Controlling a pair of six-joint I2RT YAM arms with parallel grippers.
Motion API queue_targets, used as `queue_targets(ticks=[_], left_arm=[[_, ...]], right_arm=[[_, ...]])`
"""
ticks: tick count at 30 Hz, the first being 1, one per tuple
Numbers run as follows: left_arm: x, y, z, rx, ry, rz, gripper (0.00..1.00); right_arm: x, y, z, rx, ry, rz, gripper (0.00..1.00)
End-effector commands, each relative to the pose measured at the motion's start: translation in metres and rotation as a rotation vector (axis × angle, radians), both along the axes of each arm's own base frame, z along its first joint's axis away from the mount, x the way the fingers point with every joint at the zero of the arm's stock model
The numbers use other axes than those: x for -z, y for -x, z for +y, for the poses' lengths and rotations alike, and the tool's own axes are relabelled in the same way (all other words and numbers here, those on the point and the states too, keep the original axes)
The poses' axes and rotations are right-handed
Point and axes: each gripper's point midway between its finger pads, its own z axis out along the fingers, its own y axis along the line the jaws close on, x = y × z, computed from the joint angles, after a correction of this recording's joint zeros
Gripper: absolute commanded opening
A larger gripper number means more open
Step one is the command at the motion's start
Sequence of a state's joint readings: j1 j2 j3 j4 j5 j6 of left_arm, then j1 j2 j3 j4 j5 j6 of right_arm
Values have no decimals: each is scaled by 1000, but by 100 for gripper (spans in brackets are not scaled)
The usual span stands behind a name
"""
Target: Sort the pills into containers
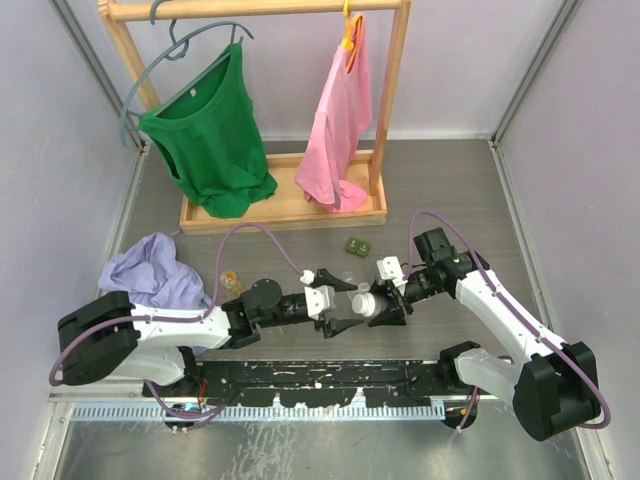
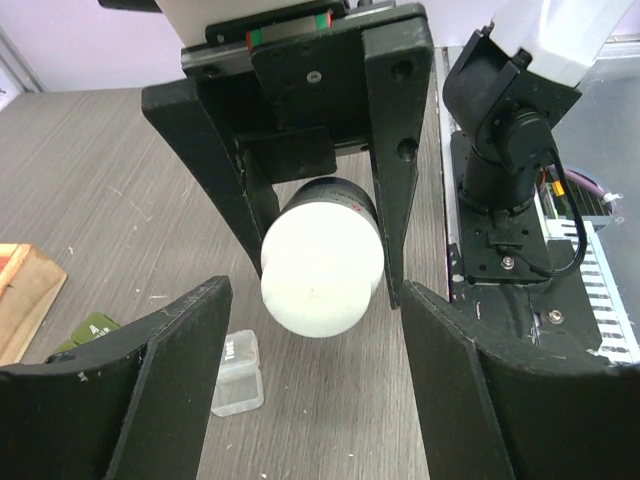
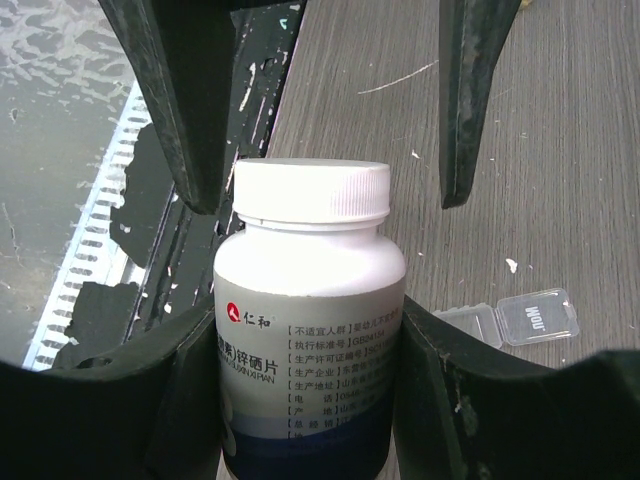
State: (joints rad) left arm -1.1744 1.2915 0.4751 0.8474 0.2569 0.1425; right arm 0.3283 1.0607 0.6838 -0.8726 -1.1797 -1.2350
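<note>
Gripping a white pill bottle (image 3: 308,320), the right tool (image 3: 310,345) points its cap between the left tool's (image 2: 315,400) open jaws.

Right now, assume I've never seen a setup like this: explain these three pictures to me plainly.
Two robot arms are bolted at a table's near edge. One picture looks down from above; the other two come from cameras on each wrist. The right gripper is shut on a white pill bottle, cap pointing at the left gripper, whose fingers sit either side of the cap, not gripping. On the table lie a clear pill box, a dark green pill box, a lilac cloth and a wooden rack hung with a green shirt and a pink shirt.
</note>
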Motion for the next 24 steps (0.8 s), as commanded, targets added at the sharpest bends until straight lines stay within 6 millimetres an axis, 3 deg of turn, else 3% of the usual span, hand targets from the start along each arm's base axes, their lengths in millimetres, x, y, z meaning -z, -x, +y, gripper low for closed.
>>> queue_targets(ticks=[1,17,20,24], left_arm=[[-35,-5,-8,-17,110,-28,68],[-37,-4,-10,-16,122,31,56],[-35,-6,-10,-30,108,61,44],[-34,-6,-11,-40,90,127,14]], right_arm=[[-12,-1,5,-24,-37,-30,1],[-11,-1,5,-24,-33,-28,1],[-11,-1,4,-23,-32,-28,1],[-10,-1,4,-22,-27,-29,1]])
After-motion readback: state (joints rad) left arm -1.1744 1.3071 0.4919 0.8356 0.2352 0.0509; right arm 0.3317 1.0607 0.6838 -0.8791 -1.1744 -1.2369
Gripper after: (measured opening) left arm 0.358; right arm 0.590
